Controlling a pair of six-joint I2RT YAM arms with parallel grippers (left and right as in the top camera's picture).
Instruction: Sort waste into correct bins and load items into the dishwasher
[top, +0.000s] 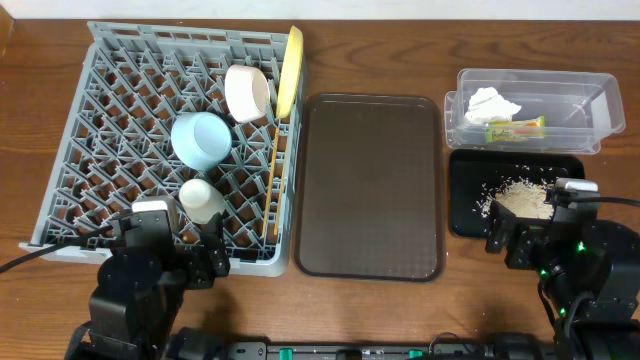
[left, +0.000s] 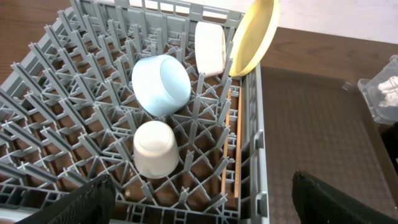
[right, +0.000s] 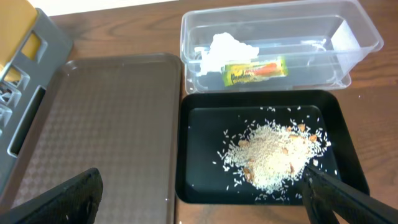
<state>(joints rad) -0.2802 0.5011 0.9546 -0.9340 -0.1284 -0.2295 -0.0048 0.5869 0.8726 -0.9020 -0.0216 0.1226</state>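
Note:
The grey dishwasher rack (top: 180, 32) fills the left of the table. In it are the yellow plate (top: 290, 70) on edge, the cream bowl (top: 247, 92), the light blue bowl (top: 200, 140), the white cup (top: 202, 200) and the chopsticks (top: 270, 180). My left gripper (left: 205, 208) hangs open over the rack's near edge, just short of the cup (left: 155, 149), holding nothing. The clear tub (top: 570, 85) holds the tissue (top: 493, 103) and wrapper (top: 515, 128). Rice scraps (right: 273, 155) lie in the black tray (right: 205, 137). My right gripper (right: 202, 202) is open and empty at that tray's near edge.
The brown serving tray (top: 372, 185) lies between the rack and the two bins. The clear tub sits directly behind the black tray (top: 470, 175) at the right. Both arms (top: 130, 300) are at the table's front edge.

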